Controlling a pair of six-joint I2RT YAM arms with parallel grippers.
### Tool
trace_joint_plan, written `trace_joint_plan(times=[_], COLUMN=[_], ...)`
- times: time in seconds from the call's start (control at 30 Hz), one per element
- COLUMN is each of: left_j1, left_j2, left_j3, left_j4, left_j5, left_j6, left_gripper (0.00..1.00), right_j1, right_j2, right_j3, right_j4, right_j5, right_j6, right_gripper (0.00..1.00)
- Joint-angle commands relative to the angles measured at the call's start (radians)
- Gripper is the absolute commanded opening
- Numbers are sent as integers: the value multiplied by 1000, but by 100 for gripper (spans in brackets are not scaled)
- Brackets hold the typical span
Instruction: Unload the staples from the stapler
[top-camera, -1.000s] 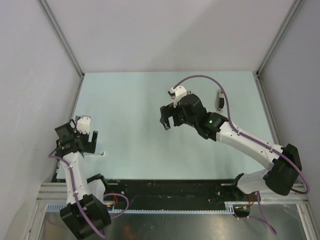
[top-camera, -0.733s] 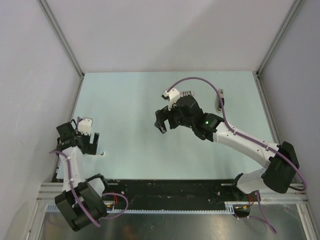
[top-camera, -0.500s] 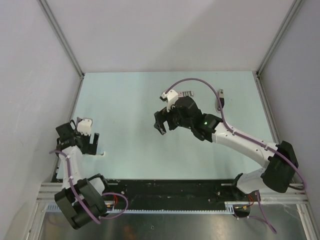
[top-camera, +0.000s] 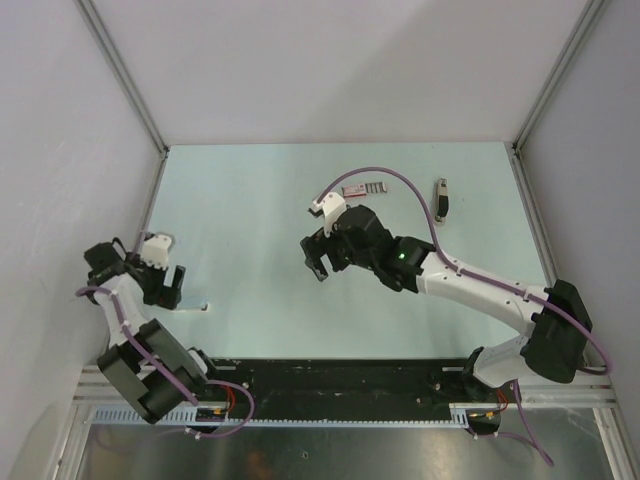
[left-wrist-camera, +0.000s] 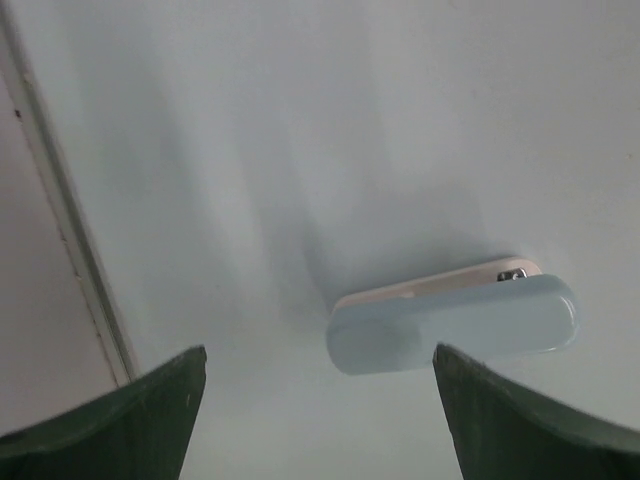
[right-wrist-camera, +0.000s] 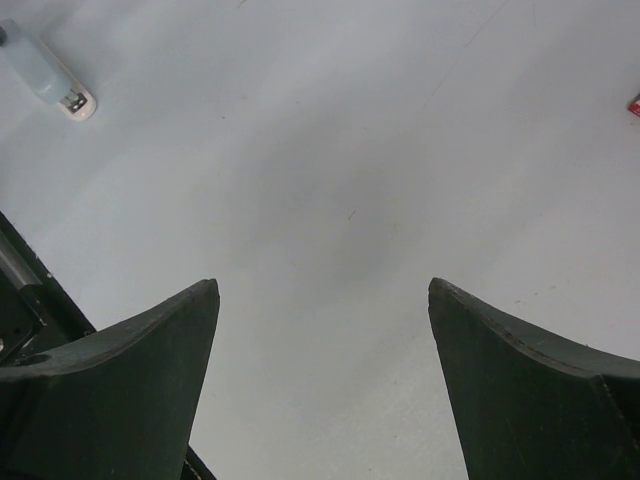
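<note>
A small pale-blue stapler (left-wrist-camera: 452, 320) with a white underside lies flat on the table, just ahead of my open, empty left gripper (left-wrist-camera: 320, 420) and slightly to its right. In the top view the stapler (top-camera: 201, 307) is a faint shape just right of the left gripper (top-camera: 166, 288). It also shows at the top left of the right wrist view (right-wrist-camera: 45, 80). My right gripper (top-camera: 318, 266) is open and empty over bare table at mid-table (right-wrist-camera: 320, 380). A short strip of staples with a red piece (top-camera: 364, 189) lies behind the right arm.
A small dark oblong object (top-camera: 441, 198) lies at the back right. A red edge (right-wrist-camera: 634, 103) shows at the right border of the right wrist view. The left wall rail (left-wrist-camera: 60, 220) runs close beside the left gripper. The table's near edge (right-wrist-camera: 40, 300) shows at the lower left of the right wrist view.
The right arm has moved left and nearer, uncovering the staple strip behind it. The left arm has turned a little, its gripper still close to the stapler. Both grippers stay open.
</note>
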Motion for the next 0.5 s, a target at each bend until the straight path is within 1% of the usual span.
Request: trace_joint_plan(times=[0.0, 0.1, 0.27, 0.37, 0.47], left_j1=[94, 107, 111, 111, 111], left_j2=[23, 12, -8, 24, 93], left_j3=[117, 107, 50, 43, 61], left_j4=[-204, -234, -238, -235, -223], left_j5=[131, 103, 50, 38, 28], left_j6=[168, 260, 378, 414, 422], left_gripper=[99, 99, 99, 99, 99], right_j1=[13, 18, 25, 27, 27], right_j2=[-2, 3, 5, 4, 3], right_j3=[-14, -18, -24, -26, -27], right_j4=[17, 26, 45, 53, 54], right_j5=[53, 72, 89, 98, 101], right_j6=[-17, -10, -4, 0, 10], right_gripper=[90, 89, 88, 86, 82])
